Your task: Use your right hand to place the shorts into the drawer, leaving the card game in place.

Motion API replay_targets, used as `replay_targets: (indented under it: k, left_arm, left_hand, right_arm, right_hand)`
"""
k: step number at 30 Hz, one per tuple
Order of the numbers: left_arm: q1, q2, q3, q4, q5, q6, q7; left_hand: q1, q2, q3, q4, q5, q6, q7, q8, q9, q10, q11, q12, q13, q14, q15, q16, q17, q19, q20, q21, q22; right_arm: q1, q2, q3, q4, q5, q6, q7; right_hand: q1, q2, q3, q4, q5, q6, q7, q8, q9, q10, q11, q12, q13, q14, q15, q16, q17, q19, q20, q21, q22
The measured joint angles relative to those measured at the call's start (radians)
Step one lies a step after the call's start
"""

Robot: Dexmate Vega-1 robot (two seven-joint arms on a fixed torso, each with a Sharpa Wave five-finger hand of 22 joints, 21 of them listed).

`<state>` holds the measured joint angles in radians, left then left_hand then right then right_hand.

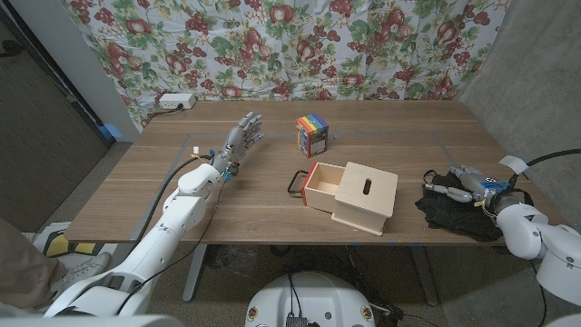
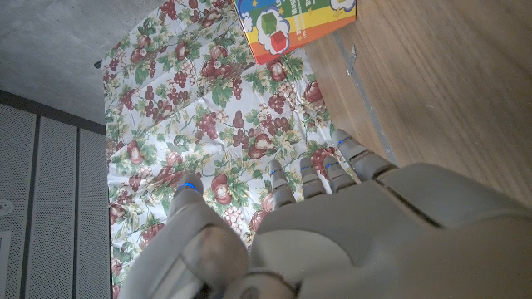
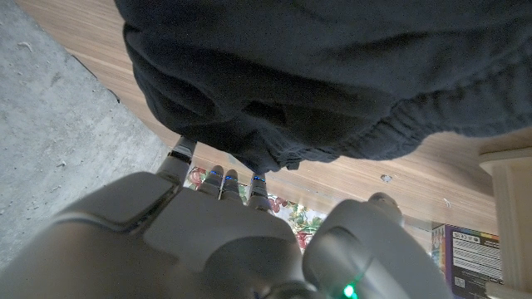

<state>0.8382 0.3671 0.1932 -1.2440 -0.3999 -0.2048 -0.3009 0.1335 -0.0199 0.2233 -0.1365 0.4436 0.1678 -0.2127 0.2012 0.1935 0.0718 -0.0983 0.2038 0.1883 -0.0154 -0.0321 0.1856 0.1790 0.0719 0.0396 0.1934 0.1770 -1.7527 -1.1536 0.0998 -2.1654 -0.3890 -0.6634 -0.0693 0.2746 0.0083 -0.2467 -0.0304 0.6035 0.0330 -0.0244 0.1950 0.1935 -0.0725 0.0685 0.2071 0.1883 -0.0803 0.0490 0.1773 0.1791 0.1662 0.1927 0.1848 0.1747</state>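
Observation:
The black shorts lie crumpled near the table's right edge, and their dark folds loom just beyond my fingers in the right wrist view. My right hand sits over their back part, fingers stretched out and reaching the cloth's edge, thumb apart, nothing gripped. The wooden drawer box stands mid-table, its drawer pulled out to the left with a black handle. Behind it stands the rainbow card game box. My left hand is at the table's left, fingers spread and holding nothing.
A white power strip lies at the table's back left corner. A floral curtain hangs behind the table. The shorts lie close to the table's right and front edges.

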Motion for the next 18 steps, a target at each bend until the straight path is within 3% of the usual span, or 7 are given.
replay_targets:
  k: [14, 18]
  left_arm:
    - [-0.001, -0.002, -0.002, 0.001, -0.001, -0.006, -0.003]
    - [-0.005, -0.002, -0.002, 0.003, -0.001, -0.012, -0.006]
  left_hand:
    - [0.0, 0.0, 0.0, 0.0, 0.0, 0.005, -0.005, 0.0, 0.0, 0.0, 0.0, 0.0, 0.0, 0.0, 0.0, 0.0, 0.0, 0.0, 0.0, 0.0, 0.0]
    - [0.0, 0.0, 0.0, 0.0, 0.0, 0.005, -0.005, 0.0, 0.0, 0.0, 0.0, 0.0, 0.0, 0.0, 0.0, 0.0, 0.0, 0.0, 0.0, 0.0, 0.0]
  right_arm:
    - [0.015, -0.036, -0.045, 0.0, 0.03, -0.048, -0.024]
    - [0.014, -0.04, -0.054, 0.001, 0.043, -0.059, -0.043]
  right_hand:
    - [0.017, 0.007, 0.0, -0.008, 0.007, -0.017, 0.007, 0.0, 0.0, -0.014, 0.014, -0.004, 0.0, 0.0, 0.011, 0.0, 0.0, -0.005, 0.005, 0.005, 0.0]
    - [0.018, 0.008, 0.0, -0.009, 0.007, -0.027, 0.011, 0.0, 0.0, -0.015, 0.015, -0.004, 0.0, 0.003, 0.014, 0.0, 0.0, 0.018, 0.008, 0.012, 0.0]
